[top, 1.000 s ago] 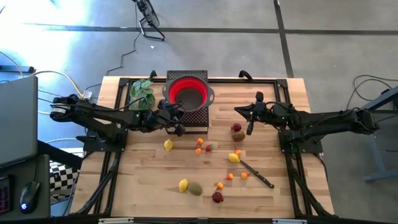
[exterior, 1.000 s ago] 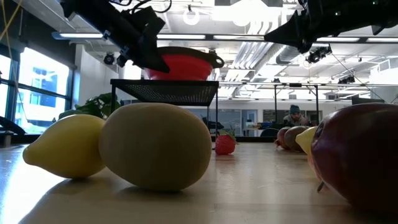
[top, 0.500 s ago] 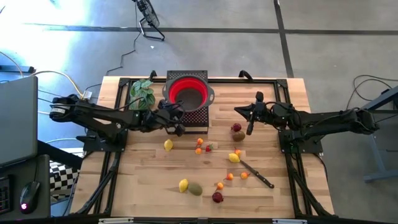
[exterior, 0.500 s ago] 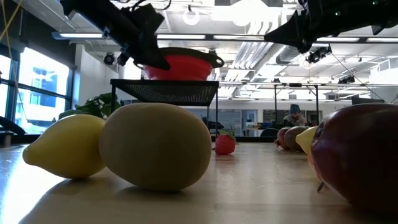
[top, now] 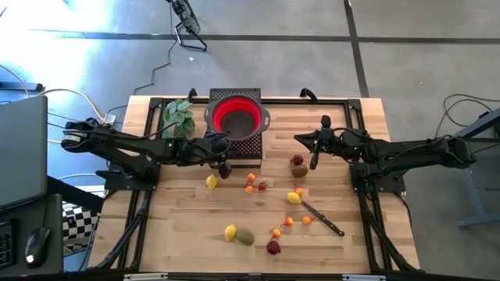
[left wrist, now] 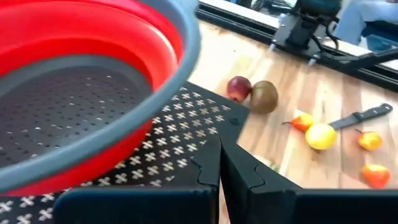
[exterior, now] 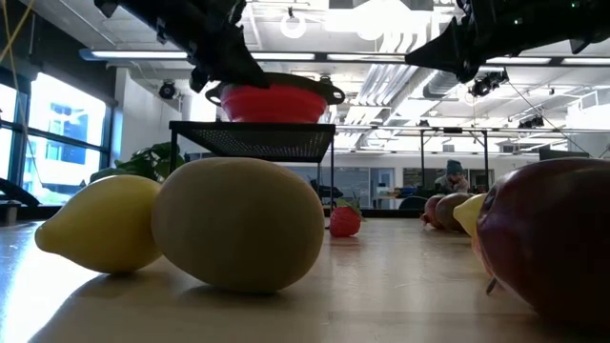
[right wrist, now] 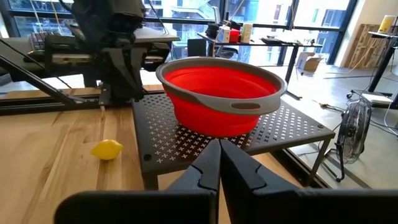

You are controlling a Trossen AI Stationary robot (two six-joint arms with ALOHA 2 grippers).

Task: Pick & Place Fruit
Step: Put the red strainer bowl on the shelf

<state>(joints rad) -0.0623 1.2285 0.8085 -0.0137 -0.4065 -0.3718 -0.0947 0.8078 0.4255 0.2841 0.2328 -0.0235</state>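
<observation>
The left gripper (top: 225, 167), pinched shut on nothing, hung at the six o'clock edge of the black perforated metal stand (top: 251, 147); the right gripper (top: 314, 161), also shut and empty, hovered beside the dark red fruit (top: 298, 160). The red collapsible colander (top: 236, 117) looked empty. Every small toy fruit (top: 211, 182) lay scattered toward six o'clock, so seemingly no picking was done.

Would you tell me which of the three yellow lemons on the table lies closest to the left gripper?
The lemon just below the left gripper, near the black stand. The other two lie farther off: one by the knife, one beside the olive-green fruit.
</observation>
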